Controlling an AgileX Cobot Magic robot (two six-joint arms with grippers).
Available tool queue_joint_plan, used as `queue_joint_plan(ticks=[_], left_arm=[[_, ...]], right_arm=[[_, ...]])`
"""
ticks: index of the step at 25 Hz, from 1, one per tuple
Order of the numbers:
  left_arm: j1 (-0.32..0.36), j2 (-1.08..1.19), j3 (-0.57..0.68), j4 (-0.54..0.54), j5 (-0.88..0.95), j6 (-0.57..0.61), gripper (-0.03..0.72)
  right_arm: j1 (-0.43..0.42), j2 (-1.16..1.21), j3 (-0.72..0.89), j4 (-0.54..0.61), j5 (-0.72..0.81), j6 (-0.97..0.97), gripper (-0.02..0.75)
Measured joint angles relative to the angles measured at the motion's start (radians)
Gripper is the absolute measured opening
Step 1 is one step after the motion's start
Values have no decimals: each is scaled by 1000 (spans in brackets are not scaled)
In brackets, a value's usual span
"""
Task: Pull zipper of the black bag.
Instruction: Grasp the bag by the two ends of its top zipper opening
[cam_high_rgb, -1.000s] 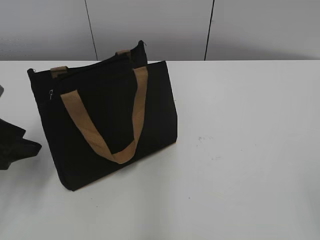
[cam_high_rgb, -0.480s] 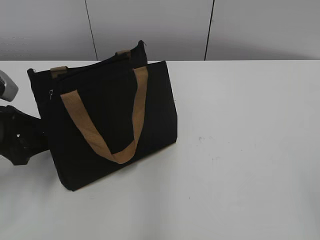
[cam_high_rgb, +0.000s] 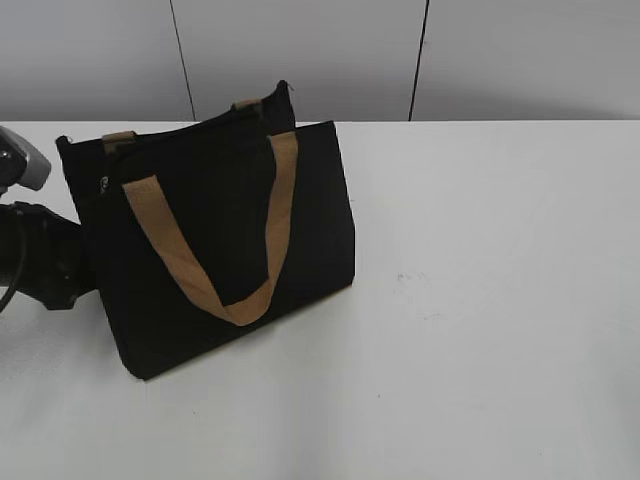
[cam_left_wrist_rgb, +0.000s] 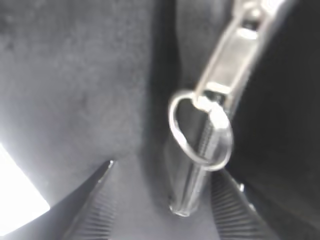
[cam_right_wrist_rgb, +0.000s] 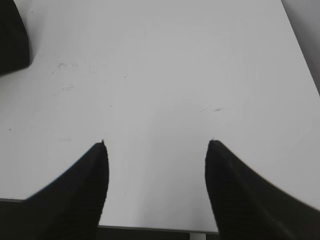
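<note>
The black bag (cam_high_rgb: 220, 240) with tan handles stands on the white table (cam_high_rgb: 480, 330), left of centre in the exterior view. Its silver zipper pull shows tiny at the bag's upper left corner (cam_high_rgb: 103, 183). In the left wrist view the zipper pull (cam_left_wrist_rgb: 202, 140), with a metal ring, hangs close between the spread fingers of my left gripper (cam_left_wrist_rgb: 167, 170), which is open and not closed on it. The left arm (cam_high_rgb: 40, 260) is pressed against the bag's left end. My right gripper (cam_right_wrist_rgb: 156, 144) is open and empty over bare table; it is out of the exterior view.
A corner of the black bag (cam_right_wrist_rgb: 12, 40) shows at the top left of the right wrist view. The table's near edge (cam_right_wrist_rgb: 150, 227) lies under the right gripper. A grey panelled wall (cam_high_rgb: 400, 60) stands behind the table.
The left arm has moved in from the left edge and upward, up against the bag's left end. The bag has barely shifted.
</note>
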Motion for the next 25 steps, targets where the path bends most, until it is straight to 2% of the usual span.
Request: queue_joint_plan(ticks=[2, 4, 11, 12, 18, 25], left_arm=[[0, 5, -4, 0, 0, 0, 424], [0, 5, -4, 0, 0, 0, 367], [0, 5, -5, 0, -12, 1, 58], [0, 5, -5, 0, -16, 1, 33], [0, -69, -5, 1, -60, 1, 10], [0, -227, -5, 1, -95, -3, 10]], right_arm=[[0, 0, 0, 0, 0, 0, 475], [0, 0, 0, 0, 0, 0, 475], [0, 0, 0, 0, 0, 0, 475], [0, 0, 0, 0, 0, 0, 475], [0, 21, 0, 39, 0, -24, 475], [0, 233, -39, 44, -6, -146, 475]])
